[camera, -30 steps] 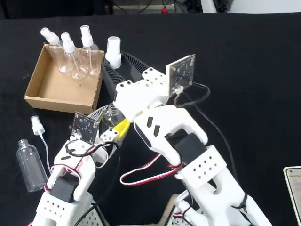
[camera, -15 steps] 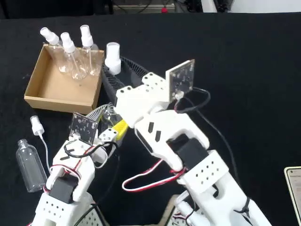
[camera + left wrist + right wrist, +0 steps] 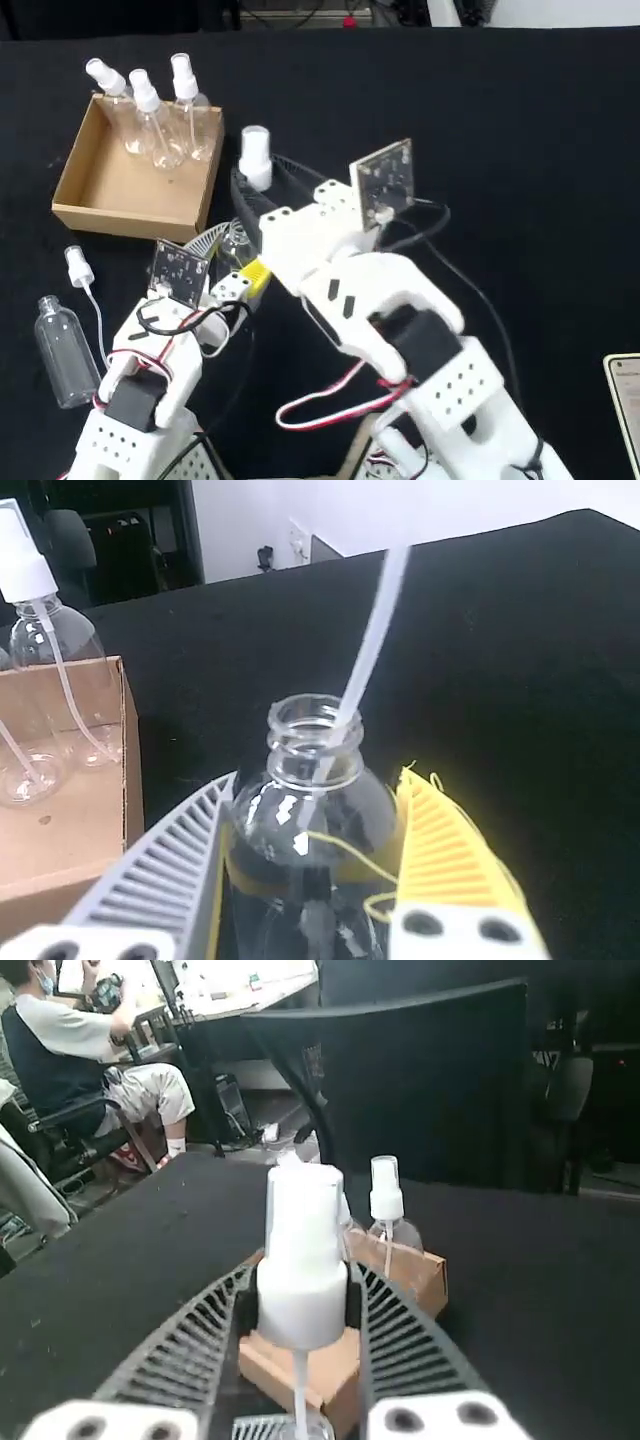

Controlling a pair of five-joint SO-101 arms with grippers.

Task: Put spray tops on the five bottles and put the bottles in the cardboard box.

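A black cloth (image 3: pixel 520 150) is covering the whole table, and behind it a white wall (image 3: pixel 400 510) is showing from the left wrist view, while a dark panel (image 3: pixel 420 1090) is standing past the table's far edge in the right wrist view. The cardboard box (image 3: pixel 100 190) is sitting toward the far left of the table, and three bottles with spray tops (image 3: pixel 155 130) are standing together along its far side. Near the table's left edge a bare bottle (image 3: pixel 62 350) is lying on its side, and a loose spray top (image 3: pixel 78 265) with its thin tube is lying just beside it, toward the box. A pale flat object (image 3: pixel 625 390) is poking in at the right edge. The left claw (image 3: pixel 315 780) is gripping an open bottle (image 3: pixel 305 820) upright between its grey and yellow fingers, near the box's front corner. The right claw (image 3: pixel 303 1275) is clamping a white spray top (image 3: pixel 303 1260) above that bottle, and the top's tube (image 3: pixel 365 640) is slanting down into the bottle's neck, with the cap itself well above the rim. From above, the right arm's white body (image 3: pixel 340 270) is covering only the right edge of the held bottle, and red and white cables (image 3: pixel 330 400) are looping beneath it.
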